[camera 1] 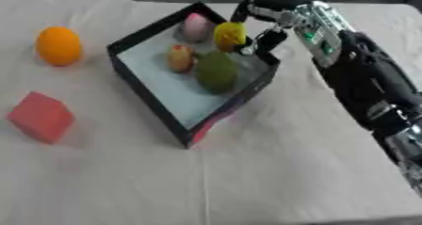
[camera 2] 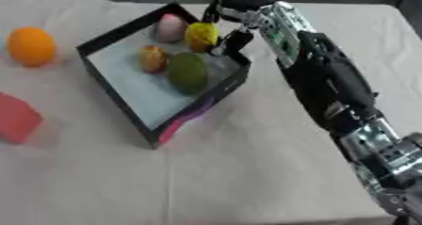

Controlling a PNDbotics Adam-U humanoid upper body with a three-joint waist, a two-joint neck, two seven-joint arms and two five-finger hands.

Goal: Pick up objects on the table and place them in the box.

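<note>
the right arm (camera 2: 329,87) reaches in, its right hand (camera 1: 262,28) grasping a yellow fruit (camera 1: 229,35) over the box (camera 1: 148,97). released now, it could hit the green fruit (camera 1: 217,71) and roll.

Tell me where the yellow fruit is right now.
The yellow fruit is in the right hand, over the box's far right side, between the pink fruit and the green one.

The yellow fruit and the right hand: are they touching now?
Touching. In the left eye view, the right hand has its fingers curled around the yellow fruit above the box.
</note>
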